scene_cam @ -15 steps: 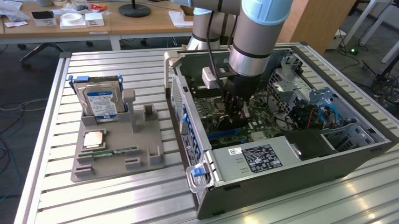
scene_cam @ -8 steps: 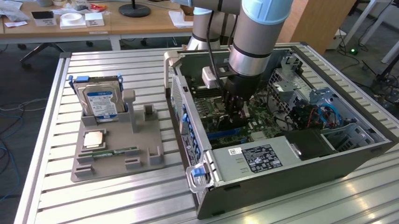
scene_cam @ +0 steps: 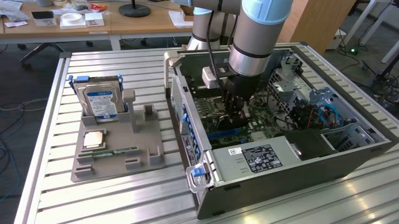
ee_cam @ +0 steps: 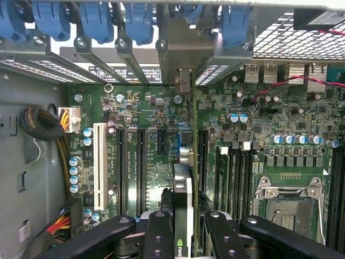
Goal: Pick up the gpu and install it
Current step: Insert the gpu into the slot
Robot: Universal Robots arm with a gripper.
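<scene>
Being clamped edge-on between the fingers (ee_cam: 158,232) of the gripper (scene_cam: 234,111), the gpu (ee_cam: 183,194) is held upright inside the computer case (scene_cam: 281,186), centre of the exterior view, its long axis laid parallel to the expansion slots (ee_cam: 141,162) below.

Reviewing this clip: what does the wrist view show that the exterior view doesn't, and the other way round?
Wrist view: the gpu edge-on, clamped between the fingers over the expansion slots of the motherboard, with a white slot and the CPU socket on either side. Whether it is seated cannot be told.
Exterior view: the grey tray beside the case, holding the hard drive and memory stick.
Both: the gripper inside the open case, above the motherboard.
</scene>
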